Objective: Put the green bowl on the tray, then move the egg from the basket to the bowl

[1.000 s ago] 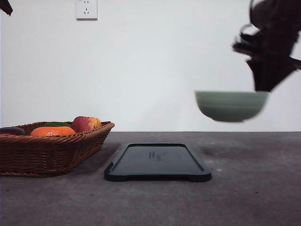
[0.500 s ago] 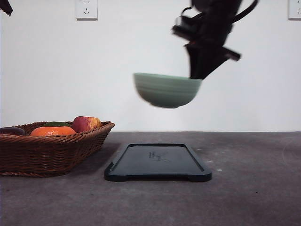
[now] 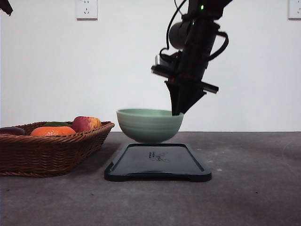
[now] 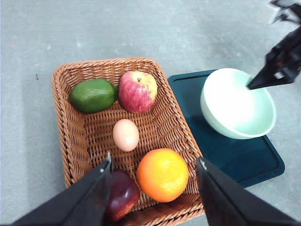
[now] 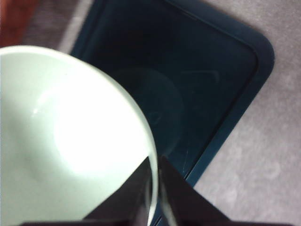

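Sage-green bowl [image 3: 149, 125] hangs upright over tray [image 3: 157, 170], base just clear of tray surface in front view. R gripper [image 3: 177, 112] pinches bowl rim at 3 o'clock side, one finger inside, one outside; jaws closed on rim, seen also in R wrist view [image 5: 154, 188]. Bowl empty inside [image 4: 237, 103]. Tray dark blue-black, flat on grey table [image 3: 254, 188], at 3 o'clock of wicker basket [image 3: 51, 150], close beside it.

Basket contents, L wrist view: egg [image 4: 125, 135] near centre, lying on weave, apart from other items. Apple [image 4: 137, 91] at egg's 12 o'clock, green fruit [image 4: 93, 95] at 11, orange fruit [image 4: 162, 174] at 5, dark red fruit [image 4: 121, 195] at 6, partly behind finger.

L gripper [image 4: 153, 197] hovers above basket, fingers wide apart, holding nothing.
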Available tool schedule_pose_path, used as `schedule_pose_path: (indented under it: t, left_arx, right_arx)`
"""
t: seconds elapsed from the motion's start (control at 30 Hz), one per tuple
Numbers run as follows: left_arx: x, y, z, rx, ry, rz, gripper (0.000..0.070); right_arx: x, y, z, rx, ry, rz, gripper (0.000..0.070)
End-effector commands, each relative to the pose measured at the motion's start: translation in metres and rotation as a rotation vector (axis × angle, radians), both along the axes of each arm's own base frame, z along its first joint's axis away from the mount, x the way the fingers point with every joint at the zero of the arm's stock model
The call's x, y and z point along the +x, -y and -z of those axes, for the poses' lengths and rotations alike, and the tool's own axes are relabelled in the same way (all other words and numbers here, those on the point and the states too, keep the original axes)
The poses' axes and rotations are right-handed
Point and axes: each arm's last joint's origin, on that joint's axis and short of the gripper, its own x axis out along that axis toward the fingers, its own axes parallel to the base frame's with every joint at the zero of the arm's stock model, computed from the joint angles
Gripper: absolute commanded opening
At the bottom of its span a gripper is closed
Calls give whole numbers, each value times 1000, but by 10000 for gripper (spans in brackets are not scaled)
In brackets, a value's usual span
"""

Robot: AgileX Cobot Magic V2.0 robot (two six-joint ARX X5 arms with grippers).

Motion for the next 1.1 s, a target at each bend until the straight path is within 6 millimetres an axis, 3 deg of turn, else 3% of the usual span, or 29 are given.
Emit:
schedule_pose_path:
  t: [0.0, 0.2, 0.63, 0.7, 0.83, 1.07]
  left_arx:
    - [0, 0, -9, 0, 34, 6, 351]
    - [0, 0, -9, 0, 34, 6, 351]
    - [0, 0, -9, 0, 34, 6, 351]
    - [0, 0, -9, 0, 34, 6, 351]
    - [0, 0, -9, 0, 34, 6, 351]
    - [0, 0, -9, 0, 34, 6, 351]
  right_arx:
    - [6, -6, 6, 4, 7, 8, 0]
    - [12, -8, 22, -28, 0, 16, 0]
    - [15, -8, 31, -59, -2, 16, 4]
    - [15, -9, 30, -54, 5, 16, 48]
    - [13, -8, 25, -44, 10, 17, 252]
    - [3, -4, -12, -16, 81, 19, 267]
